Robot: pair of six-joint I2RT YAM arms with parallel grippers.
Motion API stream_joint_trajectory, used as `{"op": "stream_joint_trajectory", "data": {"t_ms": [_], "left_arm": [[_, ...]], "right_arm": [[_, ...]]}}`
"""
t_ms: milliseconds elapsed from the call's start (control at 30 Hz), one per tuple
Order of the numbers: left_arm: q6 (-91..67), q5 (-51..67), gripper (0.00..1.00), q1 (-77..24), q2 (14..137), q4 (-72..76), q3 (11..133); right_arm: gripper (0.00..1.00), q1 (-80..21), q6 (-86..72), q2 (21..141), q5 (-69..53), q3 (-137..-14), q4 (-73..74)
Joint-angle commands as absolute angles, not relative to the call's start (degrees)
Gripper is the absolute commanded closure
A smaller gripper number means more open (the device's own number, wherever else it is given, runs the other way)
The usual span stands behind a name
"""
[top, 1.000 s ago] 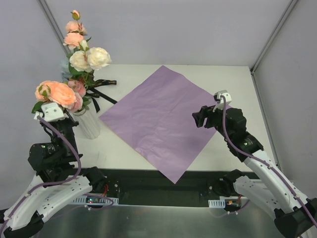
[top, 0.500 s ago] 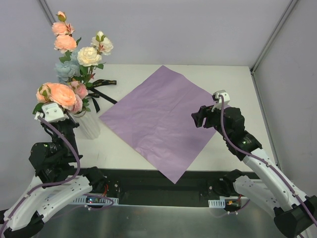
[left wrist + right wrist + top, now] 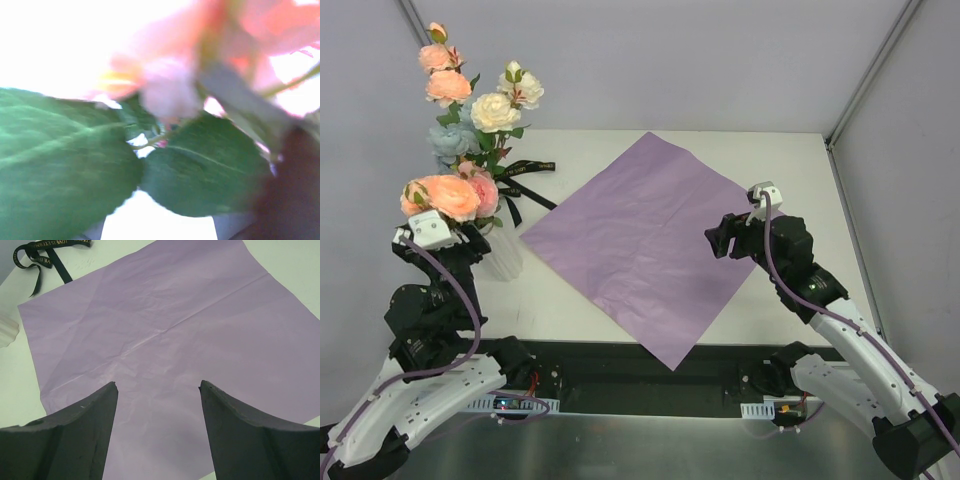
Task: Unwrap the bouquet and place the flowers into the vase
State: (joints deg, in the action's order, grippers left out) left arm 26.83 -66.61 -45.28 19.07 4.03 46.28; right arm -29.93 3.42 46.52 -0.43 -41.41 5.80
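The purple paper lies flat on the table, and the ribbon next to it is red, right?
Not quite. The ribbon is black, not red, as the right wrist view shows. The rest holds: the purple paper lies flat on the table, with the ribbon next to it.

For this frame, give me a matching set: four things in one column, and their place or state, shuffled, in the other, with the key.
Things:
1. square purple paper sheet
2. black ribbon with gold lettering
3. small white ribbed vase
4. right gripper

Place or state:
A. stands at the left side, pastel roses rising above it
B. open, above the sheet, holding nothing
C. spread flat in the middle of the white table
D. lies loose behind the vase, off the sheet's left corner

Pairs: 1-C, 2-D, 3-A, 4-B
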Motion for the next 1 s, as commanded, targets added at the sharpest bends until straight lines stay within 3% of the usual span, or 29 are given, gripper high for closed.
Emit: {"op": "stream_joint_trajectory", "data": {"t_ms": [0,133,300,633,967], "left_arm": [[21.6,-67.3,0.29,-44.6,18.7,-3.8,52.8],[10.7,-59.9,0.2,-44.7,18.0,-20.8,60.1],[1.4,-49.4,0.18,-44.7,15.6,-33.5,66.1],[-2.6,-28.1,0.17,-44.8,9.7,-36.9,75.3],[1.1,-13.6,0.16,-44.9,16.7,-38.8,88.3]], "right_arm": [[0.3,-29.6,2.8,46.1,-1.4,-41.9,2.7],[0.3,-29.6,2.8,46.5,-1.5,-42.0,2.7],[0.3,-29.6,2.6,47.5,-2.2,-42.5,2.7],[0.3,-29.6,1.8,49.4,-4.2,-43.2,2.5],[0.29,-29.6,1.8,50.4,-4.5,-45.4,5.7]]}}
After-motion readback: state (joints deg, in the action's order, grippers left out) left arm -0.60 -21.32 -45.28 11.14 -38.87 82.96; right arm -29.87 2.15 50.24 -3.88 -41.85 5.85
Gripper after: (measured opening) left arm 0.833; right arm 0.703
